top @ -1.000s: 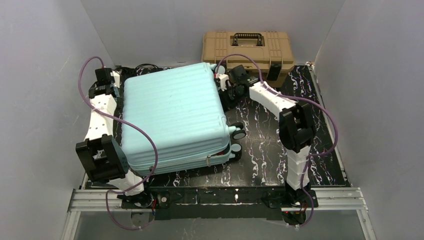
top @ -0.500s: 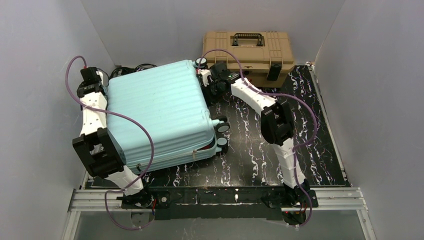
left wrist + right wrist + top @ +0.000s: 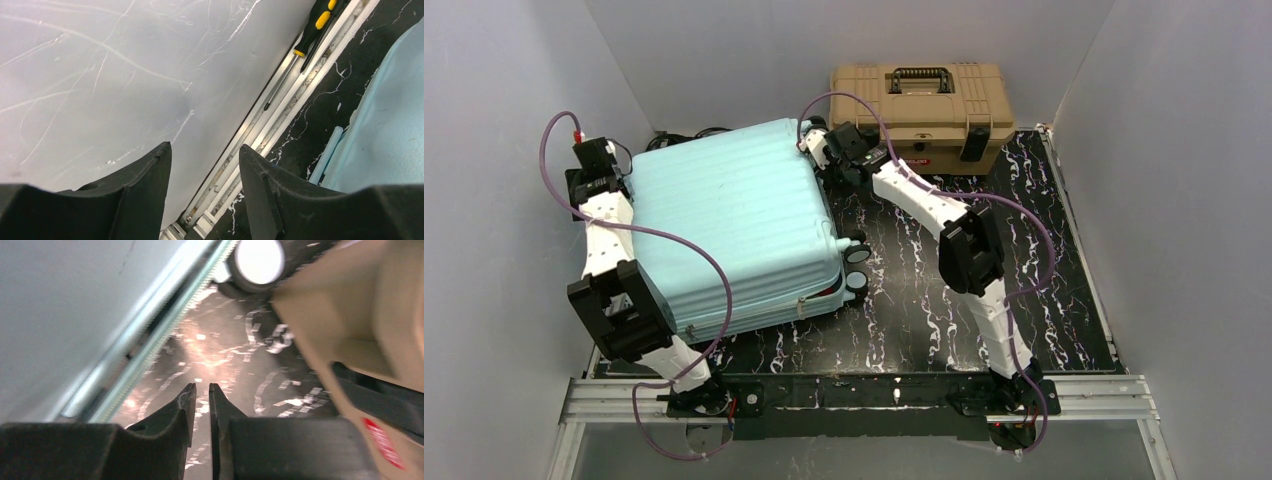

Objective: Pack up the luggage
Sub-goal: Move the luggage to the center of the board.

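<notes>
Ok, near to far:
- Table (image 3: 1024, 260): black with white marbling.
- Luggage (image 3: 744, 225): mint-blue suitcase, lid down but unzipped, lying flat with the ribbed shell up on the left half of the table, skewed. Its near edge is close to the arm bases.
- Wheels (image 3: 856, 255): black, on the suitcase's right side, towards the near corner.
- Left gripper (image 3: 205, 150): at the suitcase's far-left corner, by the left wall. Fingers stand clearly apart with nothing between them; blue shell shows just right of them.
- Screwdriver (image 3: 312, 27): yellow and black handle, lying along the metal rail at the foot of the left wall, beyond the left gripper.
- Right gripper (image 3: 201, 387): at the suitcase's far-right corner, over bare table. Barely ajar, only a thin slit between the fingers, gripping nothing. That view is blurred.
- Toolbox (image 3: 919, 100): tan, black latches and handle, against the far wall, just beyond the right gripper.
</notes>
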### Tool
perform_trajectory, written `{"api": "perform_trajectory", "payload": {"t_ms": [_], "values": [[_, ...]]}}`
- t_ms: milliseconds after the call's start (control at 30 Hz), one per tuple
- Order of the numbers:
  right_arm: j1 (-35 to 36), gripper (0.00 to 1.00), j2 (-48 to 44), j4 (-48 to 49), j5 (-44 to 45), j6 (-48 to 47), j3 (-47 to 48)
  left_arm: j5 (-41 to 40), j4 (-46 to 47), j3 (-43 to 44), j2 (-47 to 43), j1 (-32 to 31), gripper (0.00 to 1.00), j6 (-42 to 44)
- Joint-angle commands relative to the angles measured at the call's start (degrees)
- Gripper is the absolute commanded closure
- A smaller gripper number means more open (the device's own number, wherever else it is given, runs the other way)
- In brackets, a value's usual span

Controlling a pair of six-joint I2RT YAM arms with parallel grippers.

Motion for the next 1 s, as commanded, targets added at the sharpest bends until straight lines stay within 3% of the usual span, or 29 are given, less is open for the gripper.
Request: {"api": "perform_trajectory", "payload": {"t_ms": [0, 233, 467, 767, 967], "values": [[13.02, 0.75, -8.11, 18.41, 5.2, -17.96, -7.85, 24.68, -10.96, -6.34, -3.87, -8.32, 0.46, -8.34], [11.08, 0.8, -5.27, 25.17, 17.26, -25.13, -6.31, 26.15, -11.01, -9.46, -7.55, -8.36, 0.45, -8.69], [5.31, 0.8, -4.18, 28.19, 23.04, -27.71, -5.92, 26.41, -11.54, -10.99, -10.0, -8.26, 0.42, -7.9], [0.06, 0.83, -13.74, 33.11, 25.08, -25.61, -21.24, 29.08, -12.02, -10.91, -11.5, -8.31, 0.28, -7.94], [-4.71, 0.85, -16.68, 32.91, 26.53, -22.8, -24.94, 29.15, -12.2, -10.76, -11.8, -8.28, 0.17, -7.66]]}}
